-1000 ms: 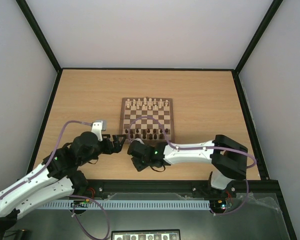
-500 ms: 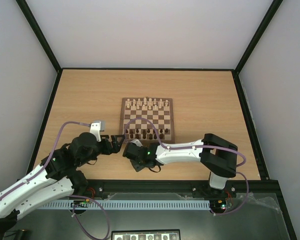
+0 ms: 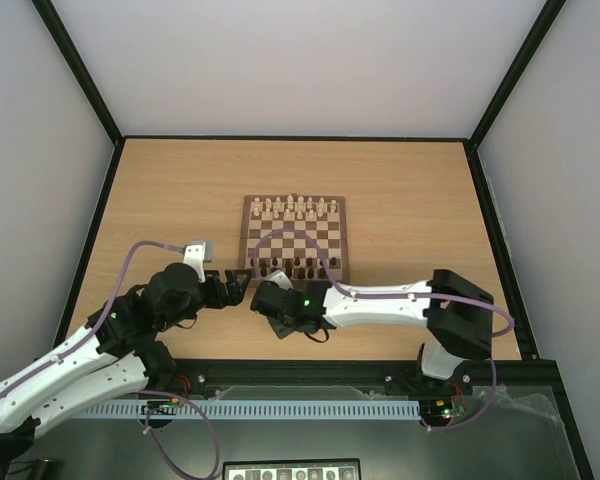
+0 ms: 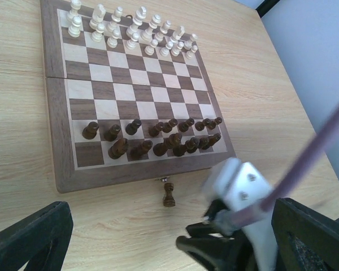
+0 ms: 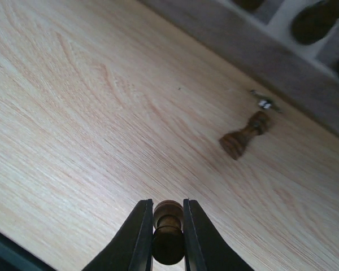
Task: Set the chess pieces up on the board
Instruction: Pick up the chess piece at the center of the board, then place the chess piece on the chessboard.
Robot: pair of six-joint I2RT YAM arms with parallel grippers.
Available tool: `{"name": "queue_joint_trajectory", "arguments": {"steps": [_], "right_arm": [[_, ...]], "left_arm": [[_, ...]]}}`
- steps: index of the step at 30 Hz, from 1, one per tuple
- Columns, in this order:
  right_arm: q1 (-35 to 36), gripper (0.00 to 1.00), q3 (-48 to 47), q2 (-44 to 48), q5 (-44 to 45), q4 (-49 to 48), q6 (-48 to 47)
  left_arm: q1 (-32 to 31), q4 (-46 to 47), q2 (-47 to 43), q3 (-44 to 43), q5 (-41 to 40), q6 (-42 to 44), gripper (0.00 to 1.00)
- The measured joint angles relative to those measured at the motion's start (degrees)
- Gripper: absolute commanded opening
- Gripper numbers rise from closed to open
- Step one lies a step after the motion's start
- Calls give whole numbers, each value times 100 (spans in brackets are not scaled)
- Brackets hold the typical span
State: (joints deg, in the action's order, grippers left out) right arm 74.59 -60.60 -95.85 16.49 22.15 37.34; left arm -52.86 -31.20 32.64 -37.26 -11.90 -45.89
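The board [image 3: 294, 238] lies mid-table, cream pieces on its far rows and dark brown chess pieces [image 4: 158, 138] on the two near rows. My right gripper [image 5: 168, 217] is shut on one dark brown piece [image 5: 168, 234], held above the bare table near the board's near left corner [image 3: 264, 296]. A second loose dark piece [image 5: 244, 134] lies on its side on the table just outside the board's near border [image 5: 294, 79]; it also shows in the left wrist view [image 4: 169, 194]. My left gripper [image 4: 170, 226] is wide open and empty, left of the right gripper [image 3: 235, 287].
Cream-white pieces [image 4: 130, 28] fill the board's far rows. A small metal latch [image 5: 264, 104] sits on the board's near edge. Black frame rails and grey walls bound the table [image 3: 160, 200]. The right arm's head [image 4: 240, 197] is close in front of my left gripper.
The right arm swung a little to the left and came back, its gripper now shut on the dark piece near the board's corner. The left arm has hardly moved.
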Motion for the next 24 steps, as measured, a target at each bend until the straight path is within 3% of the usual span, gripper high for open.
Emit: {"name": "queue_joint_trajectory", "arguments": {"steps": [6,13,24], "right_arm": [[-304,12,7,804,232,422,-31],[-1491,13,310,1650,271,605,-293],[-2710,13,774,1718,-11,603,-680]], "left_arm": [[0,68,179,2,7,2,99],[0,181,492,4,44,28,99],[0,372,879,9,127,48,99]]}}
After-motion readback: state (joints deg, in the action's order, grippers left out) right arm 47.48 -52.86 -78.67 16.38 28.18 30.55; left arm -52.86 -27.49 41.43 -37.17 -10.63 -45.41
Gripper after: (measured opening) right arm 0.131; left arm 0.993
